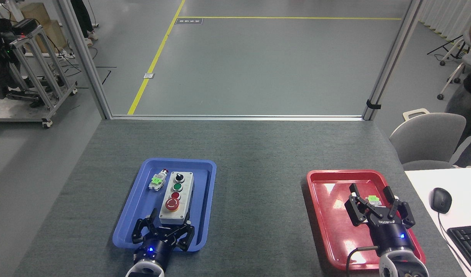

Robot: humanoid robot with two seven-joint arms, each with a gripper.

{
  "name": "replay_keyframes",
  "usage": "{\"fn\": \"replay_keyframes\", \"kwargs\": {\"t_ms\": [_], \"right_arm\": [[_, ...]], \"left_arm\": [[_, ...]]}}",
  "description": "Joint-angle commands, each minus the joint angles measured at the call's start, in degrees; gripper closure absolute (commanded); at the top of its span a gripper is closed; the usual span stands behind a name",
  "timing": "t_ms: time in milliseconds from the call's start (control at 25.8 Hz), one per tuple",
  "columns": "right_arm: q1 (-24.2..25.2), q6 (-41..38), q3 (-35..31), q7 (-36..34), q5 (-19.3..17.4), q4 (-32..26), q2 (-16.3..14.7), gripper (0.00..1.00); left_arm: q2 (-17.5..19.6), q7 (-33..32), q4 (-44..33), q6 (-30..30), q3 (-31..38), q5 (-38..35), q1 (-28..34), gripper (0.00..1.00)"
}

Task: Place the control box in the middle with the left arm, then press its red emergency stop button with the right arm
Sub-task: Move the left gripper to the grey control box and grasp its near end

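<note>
Grey control box (176, 198) near end hidden | left gripper (169, 220) apart | right gripper (371, 194) apart

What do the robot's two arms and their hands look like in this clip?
Both match: the left hand and the right hand are black, multi-link claws on a black cylindrical body with a small blue light, joined to a white jointed wrist. The right one carries white lettering below its claws and a thin black cable looping beside its wrist.
</note>
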Motion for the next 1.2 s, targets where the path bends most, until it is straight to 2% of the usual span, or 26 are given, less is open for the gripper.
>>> {"fn": "replay_keyframes", "kwargs": {"t_ms": [0,271,619,1161], "right_arm": [[-0.1,-0.2,0.0,0.1,0.0,0.0,0.0,0.01],[-0.2,-0.1,0.0,0.1,0.0,0.0,0.0,0.01],[-0.2,-0.1,0.0,0.1,0.0,0.0,0.5,0.01],[-0.1,-0.1,-0.1,0.0,0.0,0.0,0.5,0.01]], "left_arm": [[0.0,-0.1,1.1,0.9,0.0,0.0,-0.7,0.01],[-0.1,-0.2,1.7,1.4,0.0,-0.1,-0.8,0.01],[-0.4,-0.2,8.3,3.0,-0.1,0.0,-4.2,0.01],[-4.0,0.1,18.5,3.6,-0.1,0.4,-10.3,0.01]]}}
